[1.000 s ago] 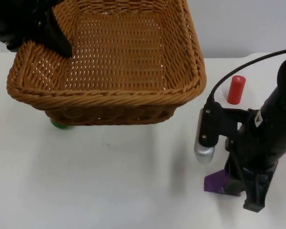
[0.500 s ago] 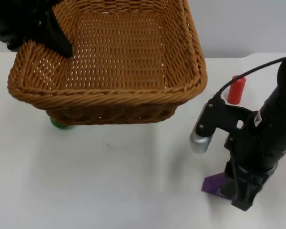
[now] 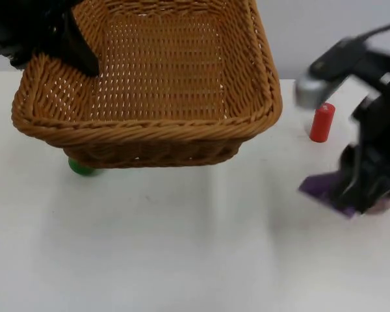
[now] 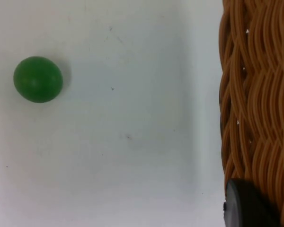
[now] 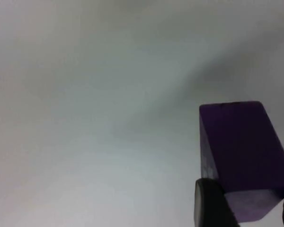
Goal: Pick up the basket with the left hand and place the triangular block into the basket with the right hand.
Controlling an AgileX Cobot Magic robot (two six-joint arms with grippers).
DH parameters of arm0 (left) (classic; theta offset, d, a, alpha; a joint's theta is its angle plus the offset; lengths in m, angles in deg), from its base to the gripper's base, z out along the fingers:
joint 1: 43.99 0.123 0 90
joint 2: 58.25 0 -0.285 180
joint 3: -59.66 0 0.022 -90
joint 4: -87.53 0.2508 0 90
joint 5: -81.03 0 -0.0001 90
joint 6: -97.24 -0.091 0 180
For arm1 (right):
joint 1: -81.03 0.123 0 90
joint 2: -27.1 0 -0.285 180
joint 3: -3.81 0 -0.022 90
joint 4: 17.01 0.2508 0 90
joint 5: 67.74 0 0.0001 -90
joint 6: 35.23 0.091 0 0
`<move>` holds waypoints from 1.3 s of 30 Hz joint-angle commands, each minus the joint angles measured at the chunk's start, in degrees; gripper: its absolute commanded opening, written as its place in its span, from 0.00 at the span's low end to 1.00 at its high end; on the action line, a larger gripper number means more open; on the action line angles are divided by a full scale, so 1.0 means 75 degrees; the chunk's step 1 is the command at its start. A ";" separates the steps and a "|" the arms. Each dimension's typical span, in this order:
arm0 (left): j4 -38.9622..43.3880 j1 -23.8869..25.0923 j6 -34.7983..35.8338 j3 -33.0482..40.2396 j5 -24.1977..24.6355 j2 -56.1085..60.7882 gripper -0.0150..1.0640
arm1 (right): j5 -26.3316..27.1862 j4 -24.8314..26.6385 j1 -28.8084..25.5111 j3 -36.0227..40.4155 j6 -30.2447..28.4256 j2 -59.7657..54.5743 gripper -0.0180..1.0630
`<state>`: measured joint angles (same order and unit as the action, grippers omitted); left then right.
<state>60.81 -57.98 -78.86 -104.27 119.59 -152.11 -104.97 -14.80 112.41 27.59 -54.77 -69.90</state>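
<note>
Basket (image 3: 149, 84) hangs above the table (image 3: 149, 247), its rim pinched by the left gripper (image 3: 78, 55). Right gripper (image 3: 364, 195) grips the purple block (image 3: 322, 187) between its fingertips, the block's long axis pointing left toward the basket, off the table. Green ball (image 3: 81, 168) lies beneath the basket.

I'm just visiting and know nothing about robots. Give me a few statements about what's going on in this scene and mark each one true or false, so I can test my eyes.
1. The left gripper holds the basket by its rim, off the table. True.
2. The purple triangular block already lies in the basket. False: it is in the right gripper, to the basket's right.
3. A green ball sits on the table under the basket's edge. True.
4. The red cylinder lies tipped over. False: it stands upright.
</note>
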 commanded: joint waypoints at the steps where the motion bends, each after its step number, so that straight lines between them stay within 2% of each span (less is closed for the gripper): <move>1: -0.0234 0.0014 0.0037 -0.0021 -0.0227 0.0123 0.02 | -0.0596 -0.0842 -0.0045 -0.0018 0.0790 0.0682 0.02; 2: -0.0234 0.0014 0.0037 -0.0021 -0.0246 0.0123 0.02 | -0.0798 -0.1190 -0.0045 -0.0018 0.1081 0.1003 0.02; 4: -0.0234 0.0014 0.0037 -0.0021 -0.0246 0.0123 0.02 | -0.0927 -0.1432 -0.0045 -0.0018 0.1199 0.1607 0.02; 9: -0.0234 0.0014 0.0022 -0.0021 -0.0247 0.0109 0.02 | -0.0705 -0.1467 -0.0045 -0.0050 0.1362 0.2591 0.02; 15: -0.0234 0.0014 -0.0026 -0.0021 -0.0217 0.0109 0.02 | -0.0855 -0.1481 -0.0031 -0.0611 0.1481 0.2739 0.02; 22: -0.0318 0.0014 -0.0026 -0.0021 -0.0153 -0.0029 0.02 | -0.0842 -0.1449 0.0135 -0.2077 0.1481 0.2208 0.02; 29: -0.0870 -0.0019 -0.0282 -0.0021 -0.0123 -0.0201 0.02 | -0.0745 -0.1449 0.1011 -0.3786 0.1481 0.0880 0.02; 37: -0.0927 -0.0041 -0.0336 -0.0021 -0.0156 -0.0201 0.02 | -0.0567 -0.1449 0.1331 -0.4816 0.1678 -0.0526 0.02; 39: -0.0938 -0.0041 -0.0349 -0.0021 -0.0156 -0.0201 0.02 | -0.0238 -0.1380 0.1331 -0.4909 0.1678 -0.0937 0.02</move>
<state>55.72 -57.98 -81.36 -104.27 119.39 -154.02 -109.43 -25.54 122.00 -8.23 -42.50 -74.50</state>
